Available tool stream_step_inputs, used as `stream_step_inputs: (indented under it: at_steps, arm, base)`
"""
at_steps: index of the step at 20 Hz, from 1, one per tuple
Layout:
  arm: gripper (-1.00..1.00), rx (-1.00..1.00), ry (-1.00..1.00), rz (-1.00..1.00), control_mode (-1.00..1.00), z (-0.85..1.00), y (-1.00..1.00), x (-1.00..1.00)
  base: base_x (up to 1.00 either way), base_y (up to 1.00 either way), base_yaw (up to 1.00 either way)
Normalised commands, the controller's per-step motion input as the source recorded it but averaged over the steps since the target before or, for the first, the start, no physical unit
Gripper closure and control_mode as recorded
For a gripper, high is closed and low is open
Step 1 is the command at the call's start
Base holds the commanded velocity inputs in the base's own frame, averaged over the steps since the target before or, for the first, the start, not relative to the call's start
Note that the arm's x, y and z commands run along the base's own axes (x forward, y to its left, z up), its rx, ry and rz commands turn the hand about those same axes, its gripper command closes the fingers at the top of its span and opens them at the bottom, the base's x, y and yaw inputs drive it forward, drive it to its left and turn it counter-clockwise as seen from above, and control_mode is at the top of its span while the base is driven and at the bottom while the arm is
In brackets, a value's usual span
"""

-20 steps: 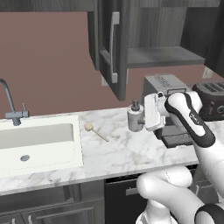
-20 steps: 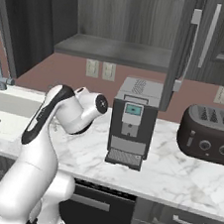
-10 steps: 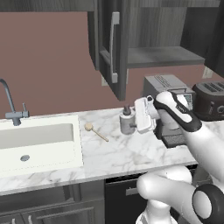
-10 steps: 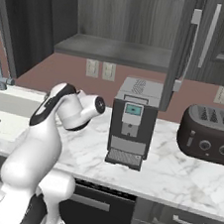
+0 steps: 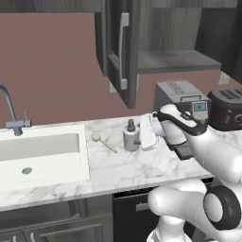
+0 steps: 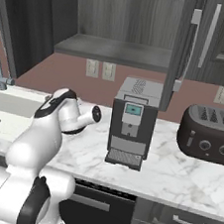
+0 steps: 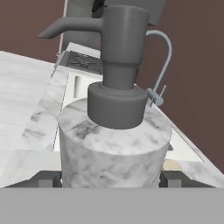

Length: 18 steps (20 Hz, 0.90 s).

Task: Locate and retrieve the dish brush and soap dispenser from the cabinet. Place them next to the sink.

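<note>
Hand (image 7: 110, 179) closed on soap dispenser (image 7: 114, 148); rigid, smooth, top-heavy: grip the cylindrical body, not the pump

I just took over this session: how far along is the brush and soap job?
Done: the brush lies on the counter right of the sink. In hand: the soap dispenser is being carried upright toward the brush, between the fingers of the gripper, whose jaws are clamped on the body. Left: set the dispenser down next to the sink, let go, and back the arm away. The cabinet is open, its shelf bare.
</note>
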Motion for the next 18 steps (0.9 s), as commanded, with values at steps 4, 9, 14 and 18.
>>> stream_step_inputs:
  at_steps: [4,9,14,18]
  arm:
    - [1.0,0.03,0.0,-0.05,-1.0,-0.46,0.24,0.07]
    - [1.0,0.03,0.01,-0.05,-1.0,-0.45,0.27,0.05]
    - [1.0,0.02,0.02,-0.04,-1.0,-0.33,0.2,0.03]
    - [1.0,0.0,0.0,0.0,-1.0,-0.06,0.01,0.03]
  base:
    - [0.0,0.0,0.0]
    - [0.0,0.0,0.0]
    - [0.0,0.0,0.0]
    - [0.0,0.0,0.0]
